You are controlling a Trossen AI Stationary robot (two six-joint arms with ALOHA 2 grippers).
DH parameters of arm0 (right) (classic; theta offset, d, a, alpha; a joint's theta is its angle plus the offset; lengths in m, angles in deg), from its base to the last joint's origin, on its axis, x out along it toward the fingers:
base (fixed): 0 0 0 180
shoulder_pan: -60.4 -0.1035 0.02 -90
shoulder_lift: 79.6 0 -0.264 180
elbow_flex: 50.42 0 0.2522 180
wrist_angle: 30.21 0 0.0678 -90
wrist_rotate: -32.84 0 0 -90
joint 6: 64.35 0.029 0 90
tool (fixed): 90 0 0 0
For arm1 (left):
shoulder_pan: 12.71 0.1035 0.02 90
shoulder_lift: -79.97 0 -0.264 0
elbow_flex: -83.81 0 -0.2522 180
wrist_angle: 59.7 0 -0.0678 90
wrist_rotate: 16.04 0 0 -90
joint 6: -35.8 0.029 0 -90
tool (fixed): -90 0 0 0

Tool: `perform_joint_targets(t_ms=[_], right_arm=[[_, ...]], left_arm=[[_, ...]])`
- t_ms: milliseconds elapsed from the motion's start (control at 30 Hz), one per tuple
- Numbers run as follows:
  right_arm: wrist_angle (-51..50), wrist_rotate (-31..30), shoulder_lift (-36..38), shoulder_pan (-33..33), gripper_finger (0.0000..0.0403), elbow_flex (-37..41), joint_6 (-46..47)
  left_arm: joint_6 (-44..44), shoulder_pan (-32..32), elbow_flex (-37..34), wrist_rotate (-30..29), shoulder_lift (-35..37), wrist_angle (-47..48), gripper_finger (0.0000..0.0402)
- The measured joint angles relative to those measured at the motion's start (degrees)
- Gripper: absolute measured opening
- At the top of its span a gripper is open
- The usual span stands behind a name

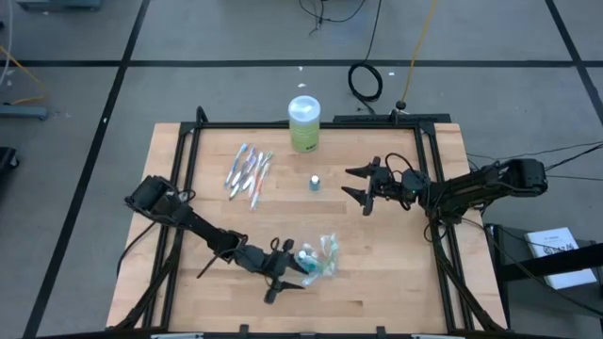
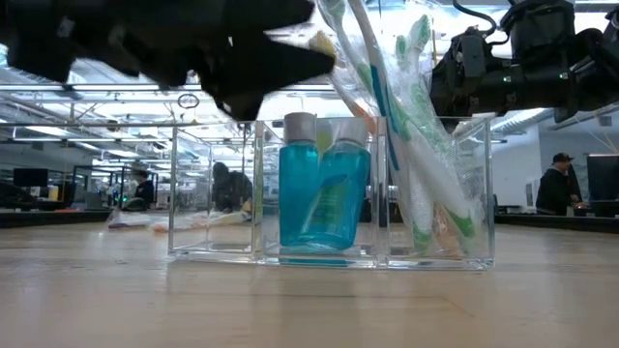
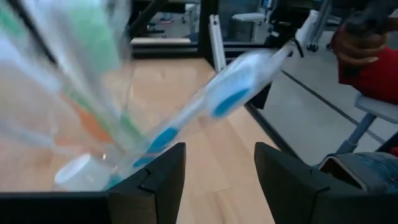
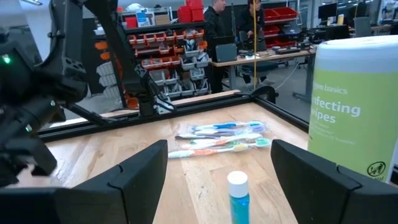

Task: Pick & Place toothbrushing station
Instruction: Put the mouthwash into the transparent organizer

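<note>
My left end effector was open beside the clear plastic box of wrapped toothbrushes, ready to add more. My right end effector waited open.

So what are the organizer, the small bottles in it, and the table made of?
Organizer: looks like clear hard plastic, glossy; you see straight through its walls, and the edges catch light.
Bottles: seemingly clear plastic holding blue liquid, one with a grey cap.
Table: light wood, matte, with visible plank seams.
</note>
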Motion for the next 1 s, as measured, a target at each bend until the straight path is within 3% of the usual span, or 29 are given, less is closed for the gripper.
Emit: perform_joint_targets(t_ms=[133,300,533,633,867,1000], right_arm=[[0.11,-0.04,-0.01,-0.07,0.0279,0.0,-0.2],[0.24,-0.06,-0.02,-0.07,0.0279,0.0,-0.2],[0.22,-0.1,-0.01,-0.07,0.0279,0.0,-0.22],[0.2,-0.1,-0.01,-0.07,0.0279,0.0,-0.22],[0.26,-0.1,-0.01,-0.07,0.0279,0.0,-0.44],[0.55,-0.24,0.0,0.01,0.0279,0.0,-2.27]], left_arm=[[2.61,-1.19,0.0,-1.36,3.61,3.27,0.0198],[4.69,-1.81,0.0,-8.92,10.32,13.46,0.0198],[11.08,2.04,-0.03,-14.56,16.58,25.23,0.0198],[14.13,6.42,-0.47,-11.44,17.28,25.25,0.0198],[16.93,17.78,-2.04,2.74,17.75,25.23,0.0198],[17.78,23.57,-2.78,6.69,17.78,24.79,0.0198]])
